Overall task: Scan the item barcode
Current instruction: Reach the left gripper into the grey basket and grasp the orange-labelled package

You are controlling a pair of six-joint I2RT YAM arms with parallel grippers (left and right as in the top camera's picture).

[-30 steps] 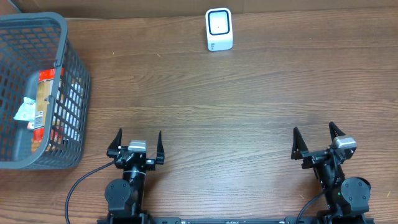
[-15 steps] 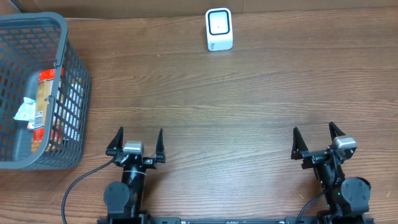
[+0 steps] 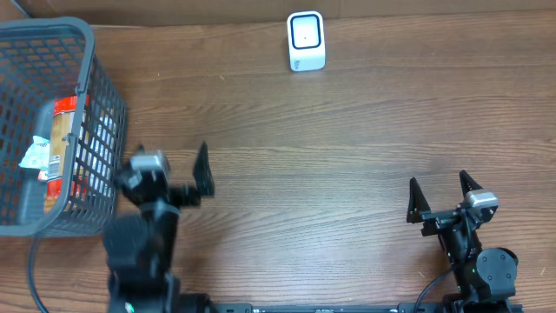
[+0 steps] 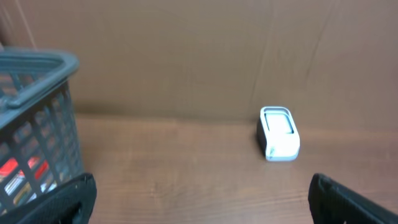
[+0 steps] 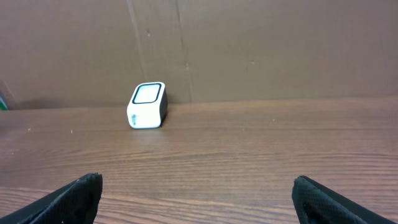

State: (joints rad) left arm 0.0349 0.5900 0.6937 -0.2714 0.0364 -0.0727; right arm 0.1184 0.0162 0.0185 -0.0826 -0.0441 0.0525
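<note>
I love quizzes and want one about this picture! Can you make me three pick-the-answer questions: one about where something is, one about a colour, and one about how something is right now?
1. Where is the white scanner?
A. Inside the basket
B. Standing on the far side of the table, by itself
C. Between the robot's fingers

2. What colour is the basket?
A. Grey
B. Yellow
C. Pink

3. How is the right end effector?
A. Shut on the scanner
B. Shut on a cup
C. Wide open, holding nothing

Answers:
1 B, the scanner stands alone on bare wood near the back wall.
2 A, its mesh walls and rim are all grey.
3 C, its two fingers stand far apart with only table between them.
</note>
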